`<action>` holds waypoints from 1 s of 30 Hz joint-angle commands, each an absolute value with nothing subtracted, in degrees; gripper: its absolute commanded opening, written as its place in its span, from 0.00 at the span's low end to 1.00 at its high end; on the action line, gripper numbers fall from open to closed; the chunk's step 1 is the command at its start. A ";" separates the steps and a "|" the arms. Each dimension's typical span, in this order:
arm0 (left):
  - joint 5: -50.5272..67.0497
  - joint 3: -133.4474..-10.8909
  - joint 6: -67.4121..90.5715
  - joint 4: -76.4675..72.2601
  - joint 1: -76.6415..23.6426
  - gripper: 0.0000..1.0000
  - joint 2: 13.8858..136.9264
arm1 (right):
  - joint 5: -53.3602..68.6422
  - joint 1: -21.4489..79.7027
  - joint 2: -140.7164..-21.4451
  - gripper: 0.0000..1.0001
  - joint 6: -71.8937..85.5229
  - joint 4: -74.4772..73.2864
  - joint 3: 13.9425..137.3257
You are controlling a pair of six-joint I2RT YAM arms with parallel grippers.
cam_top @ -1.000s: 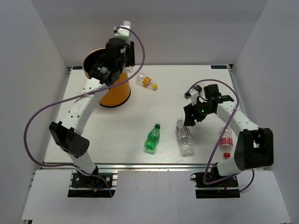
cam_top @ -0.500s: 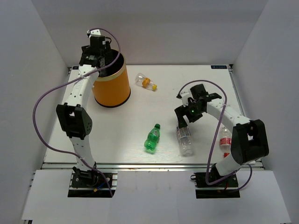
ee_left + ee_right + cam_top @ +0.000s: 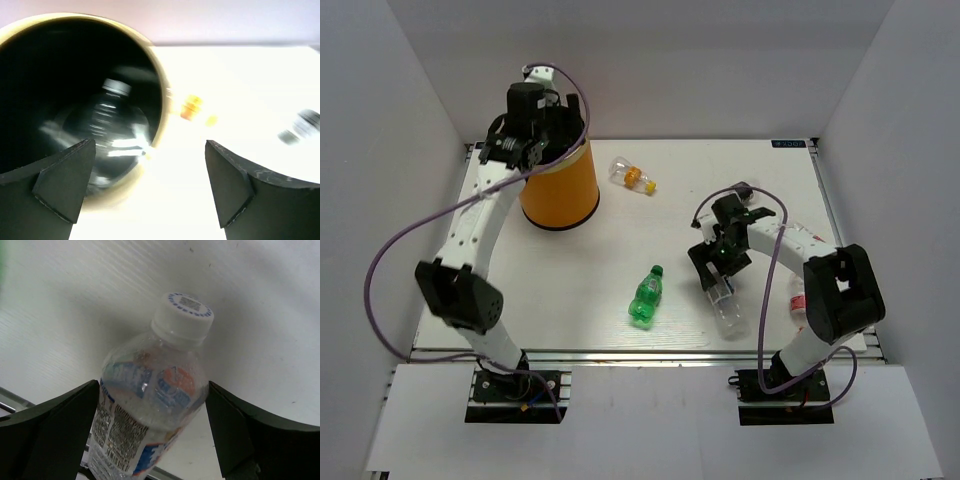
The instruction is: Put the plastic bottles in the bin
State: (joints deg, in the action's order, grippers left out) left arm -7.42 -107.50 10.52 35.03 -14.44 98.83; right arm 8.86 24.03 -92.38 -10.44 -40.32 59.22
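Right gripper (image 3: 152,407): fingers spread wide, one on each side of the clear bottle (image 3: 150,390); cannot tell if they touch it
Bottle spot: lying on the white table (image 3: 260,300), right between the fingers; cap end points away
Room: table's near edge close by; green bottle (image 3: 645,297) off to the side, well apart
Bottle look: see-through; white cap; blue and orange label
Left gripper (image 3: 150,165): wide, holding nothing; above the bin (image 3: 156,70); blurry dark bottle (image 3: 107,117) inside
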 commanded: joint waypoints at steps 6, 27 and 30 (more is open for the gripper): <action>18.45 -89.94 8.44 43.50 -22.75 1.00 85.70 | 3.69 25.75 -95.27 0.84 -8.79 -42.71 58.10; 21.19 -62.15 10.37 38.34 -37.62 1.00 79.54 | 8.18 26.01 -118.36 0.00 -24.97 -51.69 130.13; 19.78 -59.25 11.78 36.57 -38.94 1.00 79.54 | 7.82 26.54 -117.36 0.00 -22.86 -39.94 133.87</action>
